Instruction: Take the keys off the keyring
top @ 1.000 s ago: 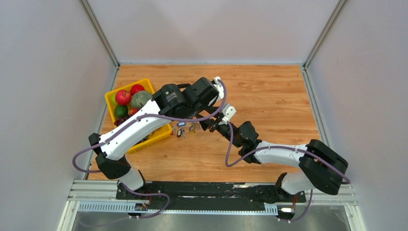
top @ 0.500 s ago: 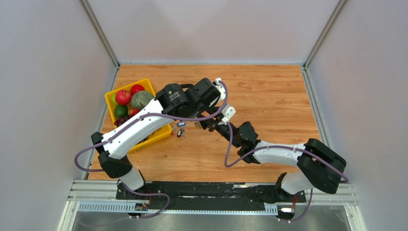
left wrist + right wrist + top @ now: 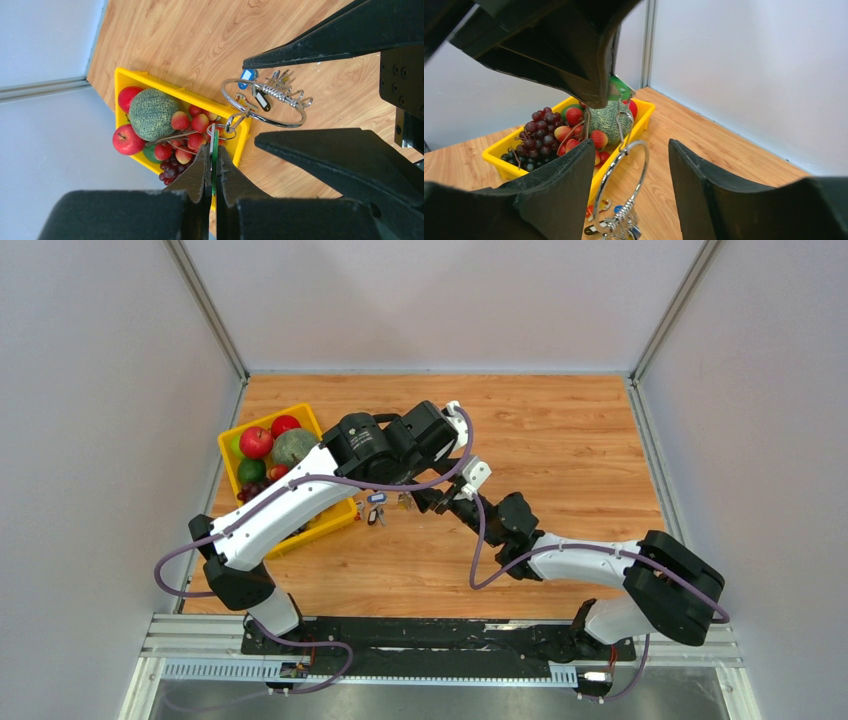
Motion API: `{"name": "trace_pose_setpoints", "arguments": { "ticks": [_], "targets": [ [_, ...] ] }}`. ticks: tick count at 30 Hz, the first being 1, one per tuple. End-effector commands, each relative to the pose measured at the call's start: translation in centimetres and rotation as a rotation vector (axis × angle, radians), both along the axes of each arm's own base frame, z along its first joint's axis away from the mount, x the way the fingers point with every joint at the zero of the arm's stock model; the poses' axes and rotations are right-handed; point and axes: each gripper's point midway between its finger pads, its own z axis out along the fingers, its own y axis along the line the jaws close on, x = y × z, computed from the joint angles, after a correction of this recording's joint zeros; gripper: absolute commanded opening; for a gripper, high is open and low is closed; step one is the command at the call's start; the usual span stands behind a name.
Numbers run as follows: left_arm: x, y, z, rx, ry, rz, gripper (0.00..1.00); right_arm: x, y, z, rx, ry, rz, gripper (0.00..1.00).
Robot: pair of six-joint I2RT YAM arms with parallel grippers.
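Note:
My left gripper (image 3: 212,150) is shut on a flat green key (image 3: 215,145), held edge-on between its fingers. A small ring links that key to the keyring (image 3: 270,124), a silver wire loop hanging above the wood. Blue (image 3: 245,76) and black (image 3: 261,100) key tags lie on the table below it. My right gripper (image 3: 631,145) is open, one finger on each side of the keyring (image 3: 644,165) without touching it. The other keys (image 3: 624,225) lie below the loop. From above, both grippers meet near the keys (image 3: 377,502).
A yellow fruit basket (image 3: 225,455) with apples, a melon, grapes and strawberries stands at the left, just behind the keyring; its rim (image 3: 150,80) is close to the left fingers. Grey walls enclose the wooden table on three sides.
The right gripper has opened slightly wider around the hanging keyring. The left gripper has shifted a little and stays shut on the green key.

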Motion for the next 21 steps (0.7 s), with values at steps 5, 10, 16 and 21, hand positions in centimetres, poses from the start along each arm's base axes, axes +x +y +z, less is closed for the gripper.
{"name": "trace_pose_setpoints", "arguments": {
  "ticks": [5, 10, 16, 21],
  "targets": [
    [0.1, -0.1, 1.8, -0.057, -0.039, 0.016, 0.00, -1.3, 0.6, 1.3, 0.021, 0.000, 0.057, 0.61],
    [0.0, -0.1, 1.9, -0.061, -0.037, 0.017, 0.00, -0.6, 0.1, -0.2, -0.008, 0.028, 0.005, 0.61],
    [0.0, -0.1, 1.7, -0.056, -0.033, 0.018, 0.00, 0.1, -1.2, -0.4, -0.017, 0.036, -0.065, 0.60],
    [0.0, -0.1, 1.7, -0.056, -0.035, 0.016, 0.00, 0.4, -1.9, -0.2, -0.022, 0.027, -0.098, 0.60]
  ]
}}
